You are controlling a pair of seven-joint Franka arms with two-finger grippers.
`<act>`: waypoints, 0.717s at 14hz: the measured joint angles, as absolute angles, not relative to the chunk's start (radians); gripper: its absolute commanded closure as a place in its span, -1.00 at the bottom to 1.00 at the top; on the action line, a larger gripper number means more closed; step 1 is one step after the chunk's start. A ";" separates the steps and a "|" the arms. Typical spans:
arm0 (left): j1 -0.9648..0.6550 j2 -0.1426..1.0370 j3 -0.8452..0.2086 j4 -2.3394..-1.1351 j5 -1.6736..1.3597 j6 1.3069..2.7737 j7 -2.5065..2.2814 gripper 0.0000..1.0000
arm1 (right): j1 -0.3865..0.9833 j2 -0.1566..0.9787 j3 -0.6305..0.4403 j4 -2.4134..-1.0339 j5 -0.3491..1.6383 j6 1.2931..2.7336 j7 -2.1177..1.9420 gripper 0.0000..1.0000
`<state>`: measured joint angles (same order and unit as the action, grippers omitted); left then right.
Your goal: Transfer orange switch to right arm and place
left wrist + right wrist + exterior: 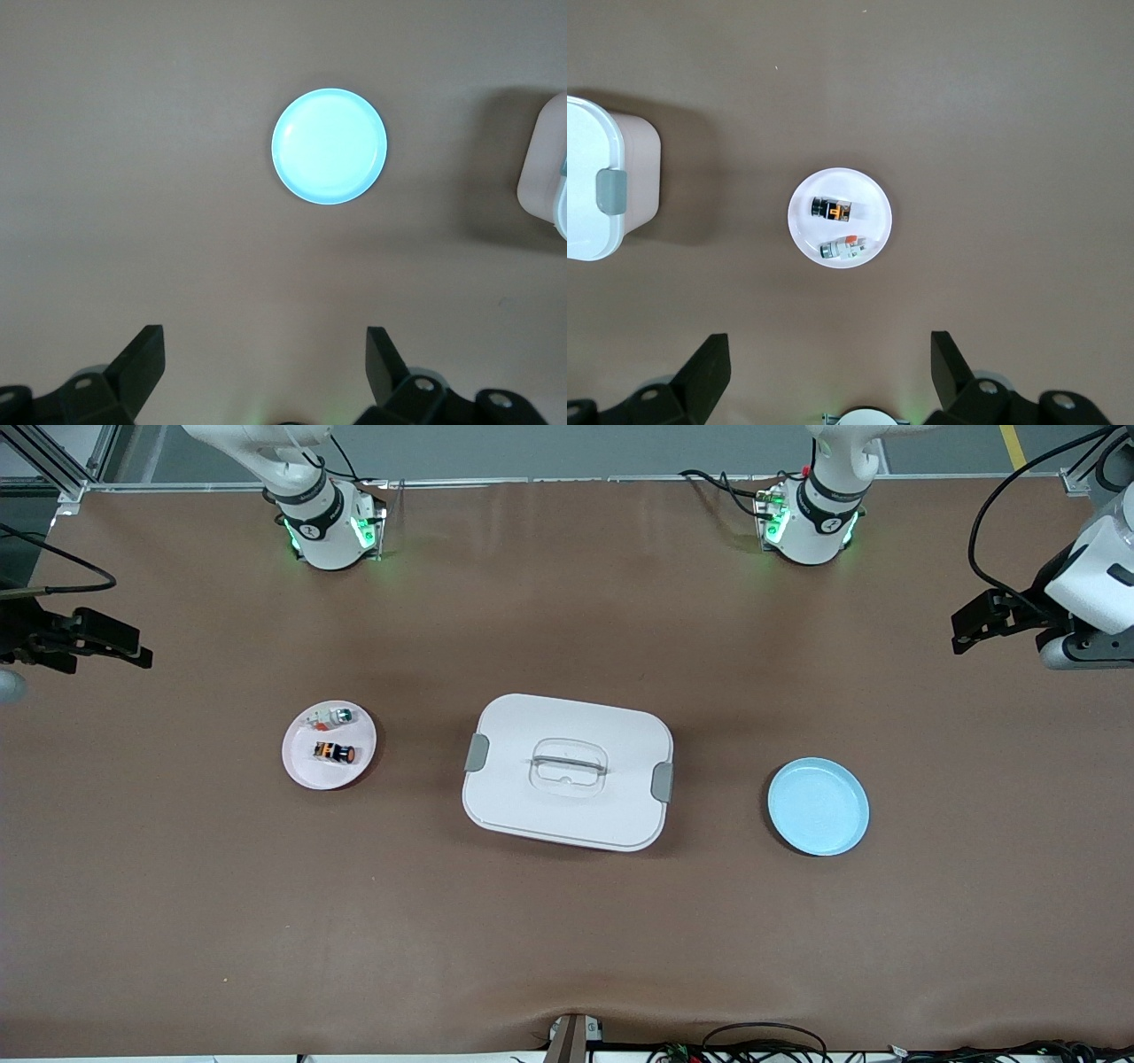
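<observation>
Position of the orange switch [335, 753]?
— Lying on its side on the pink plate [301, 775], at mid-height of the front view toward the right arm's end, just beside the white switch [332, 716] and nearer to the front camera.

Why paired on one plate?
— Probably to force a choice between two small look-alikes. Apart, but only narrowly.

Grippers?
— Right gripper [831, 354] high over the pink plate, fingers spread wide, nothing between them. Left gripper [266, 354] over the blue plate [818, 807], fingers likewise apart and bare. Both parked at the outer edges of the front view.

Room to move?
— Plenty of bare table [567, 939] along the lower part of the front view. White lidded box [567, 771] dead centre between the plates, so likely best to hand over above it or pass nearer to the front camera.

Risks?
— Shallow plate rim, round body prone to rolling, white switch close enough to be nudged.
</observation>
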<state>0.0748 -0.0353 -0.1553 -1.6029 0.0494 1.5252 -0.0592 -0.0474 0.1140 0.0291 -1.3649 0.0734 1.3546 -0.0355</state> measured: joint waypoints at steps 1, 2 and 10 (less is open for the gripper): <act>0.075 -0.036 -0.155 -1.603 0.049 1.525 -0.059 -1.00 | -0.046 0.098 0.029 -1.388 0.073 1.366 -0.036 -1.00; 0.075 -0.036 -0.155 -1.602 0.049 1.525 -0.059 -1.00 | -0.046 0.083 0.029 -1.409 0.073 1.375 -0.037 -1.00; 0.076 -0.038 -0.151 -1.599 0.014 1.525 -0.059 -1.00 | -0.008 0.055 0.026 -1.440 0.021 1.442 -0.044 -1.00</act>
<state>0.0764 -0.0376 -0.1505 -1.5988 0.0138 1.5252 -0.0587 -0.0076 0.0549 0.0263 -1.4399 0.0213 1.4415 -0.0444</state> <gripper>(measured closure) 0.000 0.000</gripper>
